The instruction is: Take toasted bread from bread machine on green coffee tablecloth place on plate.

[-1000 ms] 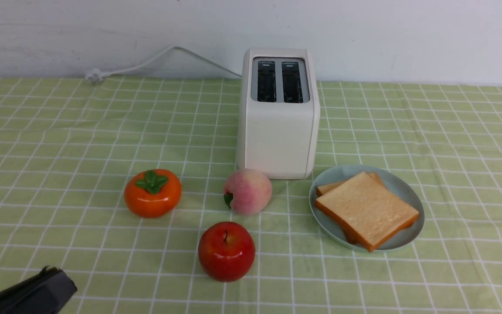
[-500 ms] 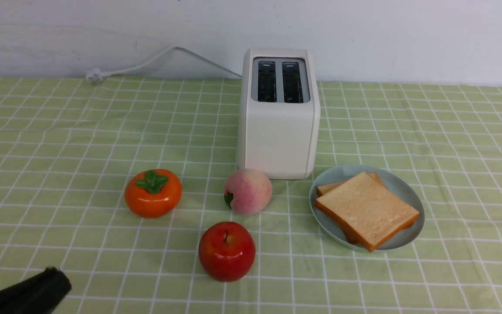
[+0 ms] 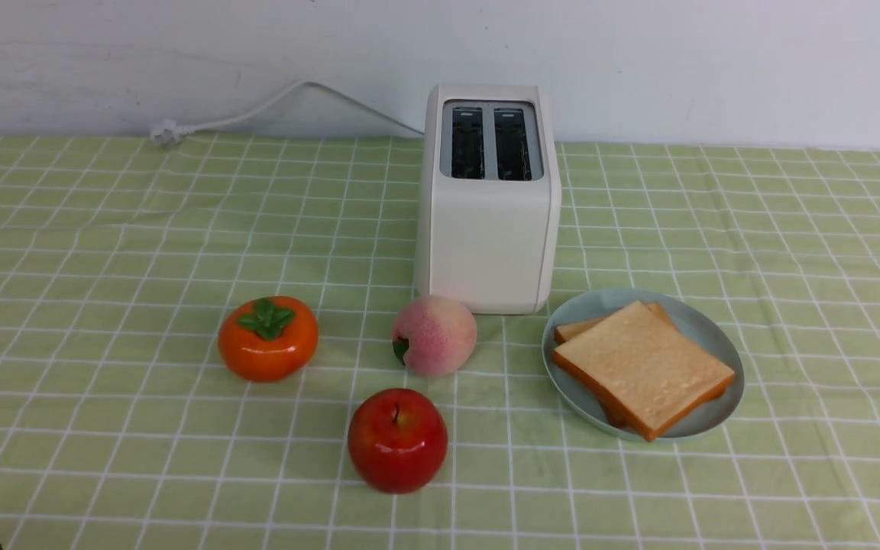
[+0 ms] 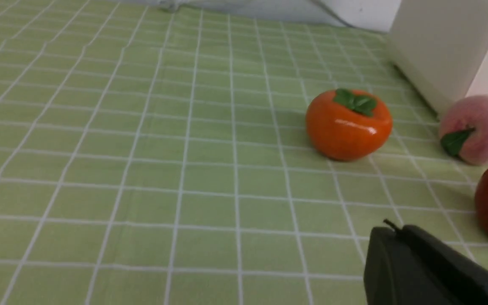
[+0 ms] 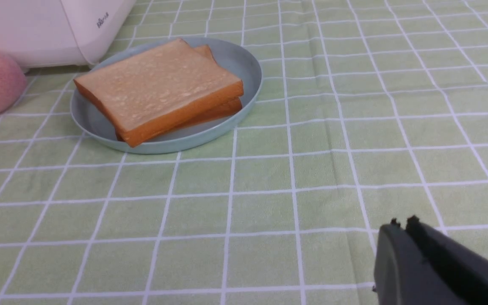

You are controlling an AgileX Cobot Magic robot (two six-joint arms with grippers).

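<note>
Green coffee tablecloth (image 3: 104, 229); toasted bread (image 5: 159, 84) plated, beyond closed, empty right end effector (image 5: 400, 228).

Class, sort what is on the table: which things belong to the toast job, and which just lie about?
Job: toast, toaster, plate, tablecloth.
Lying about: persimmon, peach, apple.

The green coffee tablecloth (image 3: 104, 229) is covering the whole table. Sitting directly on it are the bread machine (image 3: 487, 229), the plate (image 3: 707, 336), an orange persimmon (image 3: 267, 338), a peach (image 3: 434, 334) and a red apple (image 3: 397, 440).
</note>
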